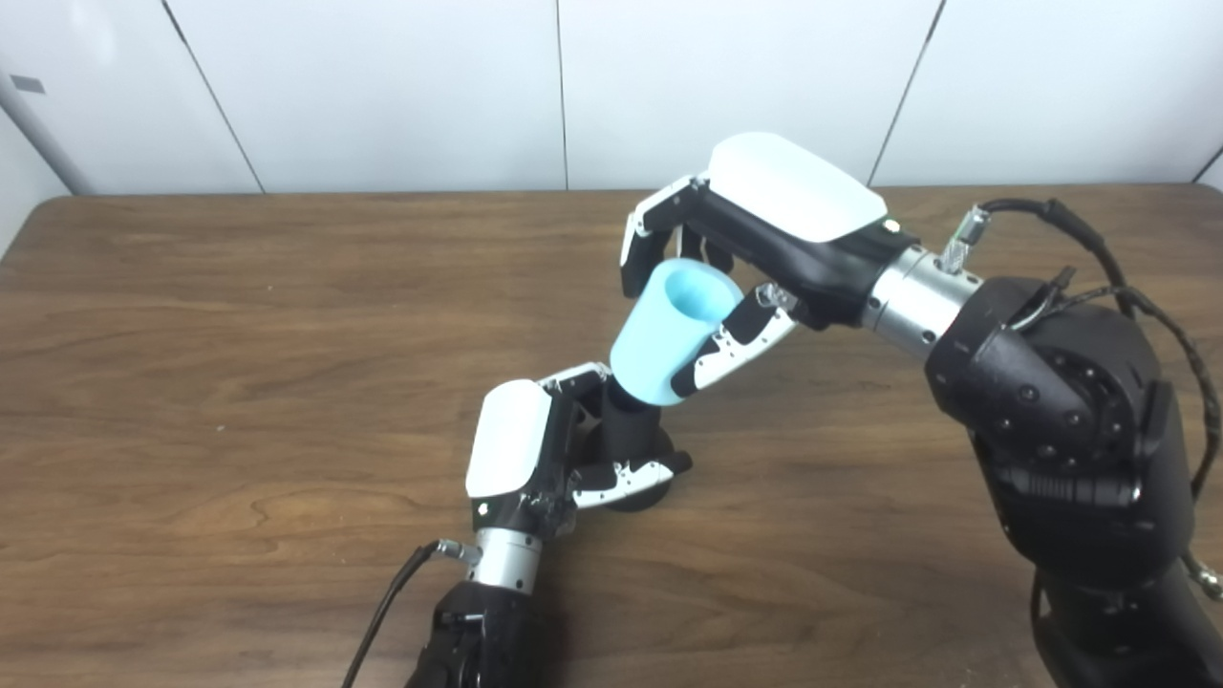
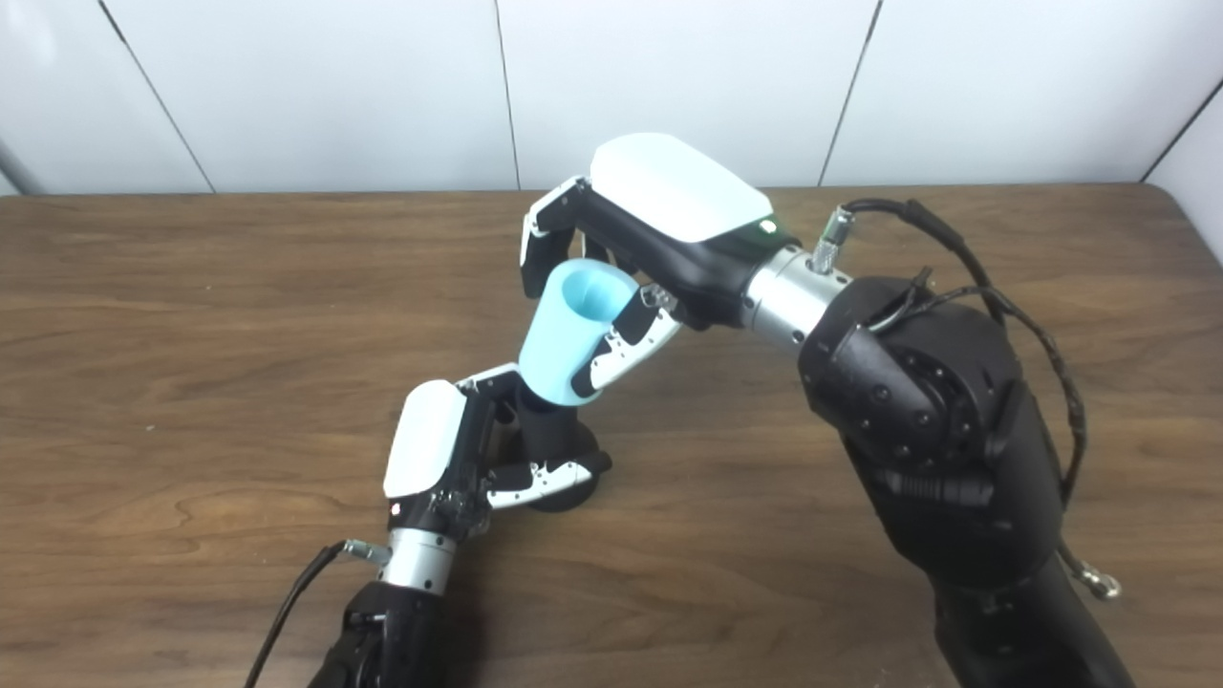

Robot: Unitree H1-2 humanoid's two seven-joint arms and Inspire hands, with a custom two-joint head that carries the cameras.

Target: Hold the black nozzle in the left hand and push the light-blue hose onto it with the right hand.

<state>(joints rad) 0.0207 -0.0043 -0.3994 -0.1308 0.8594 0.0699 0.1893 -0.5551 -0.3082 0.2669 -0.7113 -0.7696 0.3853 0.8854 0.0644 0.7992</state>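
No writing was legible. At frame centre, the left hand (image 1: pixel 535 449) gripped the black nozzle (image 1: pixel 631 430). The right hand (image 1: pixel 755 239), reaching from the right, clasped the tilted light-blue hose (image 1: pixel 664 334) seated on it.

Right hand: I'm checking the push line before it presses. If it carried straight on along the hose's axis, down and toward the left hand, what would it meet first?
Probably the left hand: the light-blue hose in the right hand already sits over the black nozzle, and those fingers wrap just below. Depth is uncertain.

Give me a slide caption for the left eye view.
Right hand seats blue hose on black nozzle in left hand.
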